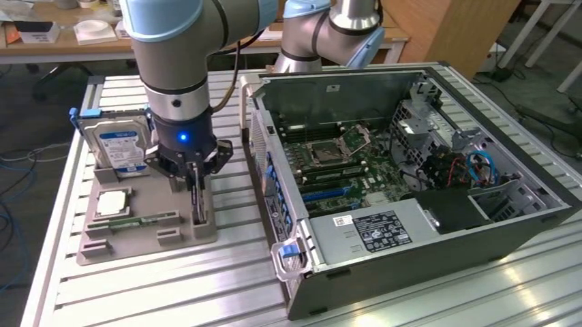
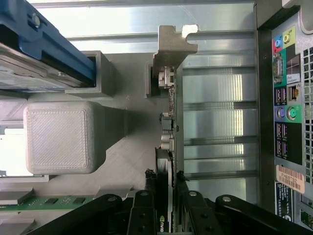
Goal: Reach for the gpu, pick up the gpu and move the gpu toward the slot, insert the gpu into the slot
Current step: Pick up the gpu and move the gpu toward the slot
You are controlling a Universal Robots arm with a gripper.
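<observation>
The gpu (image 1: pixel 198 203) stands on edge in the grey holder tray (image 1: pixel 146 242), to the exterior view's left of the open computer case. My gripper (image 1: pixel 197 184) is down over it. In the wrist view the gpu (image 2: pixel 168 142) runs edge-on between my black fingers (image 2: pixel 146 196), its silver end bracket (image 2: pixel 171 46) at the far end. The gripper (image 2: pixel 166 181) is shut on the card, whose lower edge still sits in the holder. The slot (image 1: pixel 320 195) is a long blue strip on the green motherboard inside the case.
On the tray stand a blue-labelled hard drive (image 1: pixel 123 146), a silver CPU chip (image 1: pixel 111 202) and a green memory stick (image 1: pixel 136 220). The case's wall (image 1: pixel 272 197) rises close beside the tray, and its rear ports (image 2: pixel 288 112) face the gripper. A grey printed block (image 2: pixel 58 137) sits beside the card.
</observation>
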